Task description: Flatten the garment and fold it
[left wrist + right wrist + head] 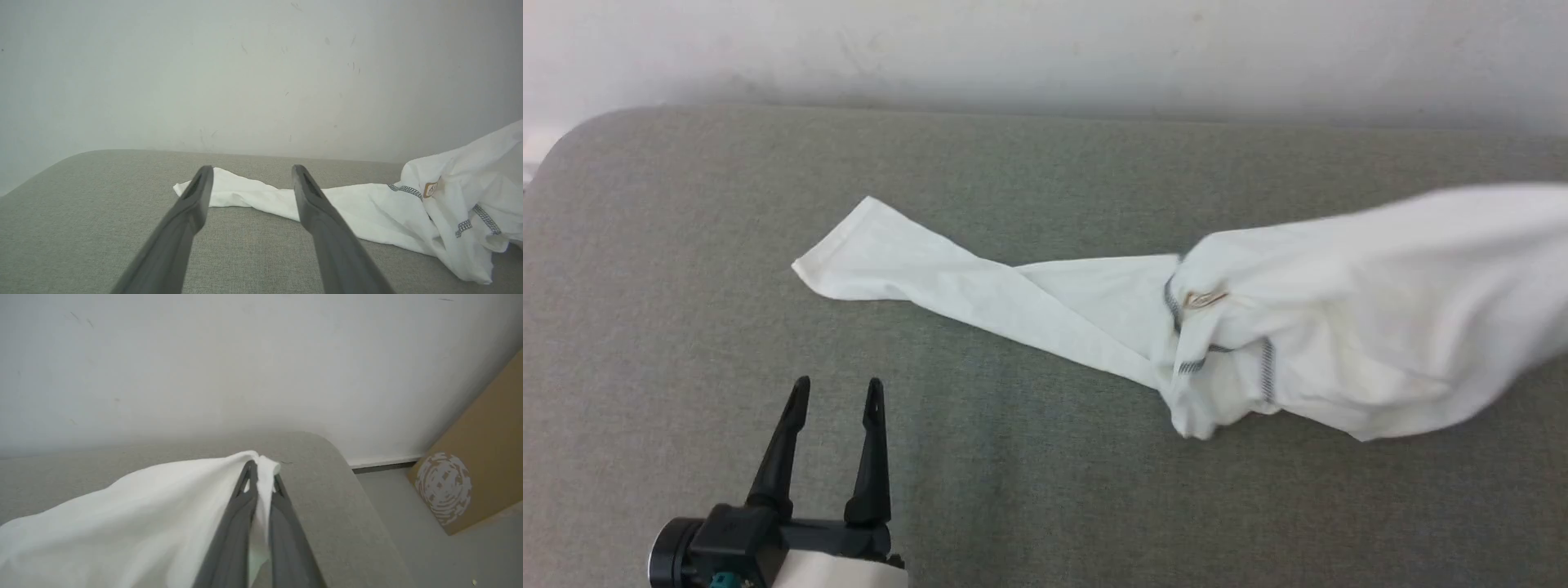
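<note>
Presently, over the counter (686, 245) the shirt (1339, 327) is trailed from 10 to 3 o'clock, its end pinched by the right claw (261, 470); the left claw (839, 384), at 7 o'clock, is spread empty. That pinch may be lost if tugged.

Shirt (1094, 314) on tabletop (1013, 506): sleeve (890, 257) runs left, body bunched right, edge nipped in right tool (261, 473). Left tool (839, 382) front-left, apart from it. Wall (1045, 49) behind.
</note>
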